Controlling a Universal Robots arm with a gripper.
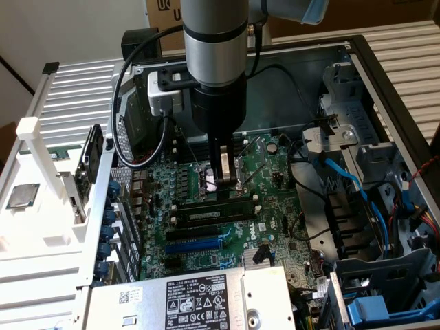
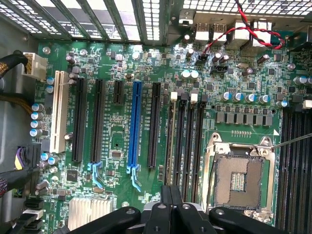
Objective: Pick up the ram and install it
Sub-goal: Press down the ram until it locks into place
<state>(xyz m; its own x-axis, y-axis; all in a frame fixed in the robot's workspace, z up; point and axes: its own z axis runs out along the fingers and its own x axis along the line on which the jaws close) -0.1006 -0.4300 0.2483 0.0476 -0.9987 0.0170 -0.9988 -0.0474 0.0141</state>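
Now the open computer case (image 1: 385, 89) holds the green motherboard (image 1: 275, 206). Just below the jaws (image 1: 225, 180), the ram (image 1: 210, 214) lies in its slot: a long, thin, dark stick with a pale label. The jaws are clenched, grasping nothing visible.
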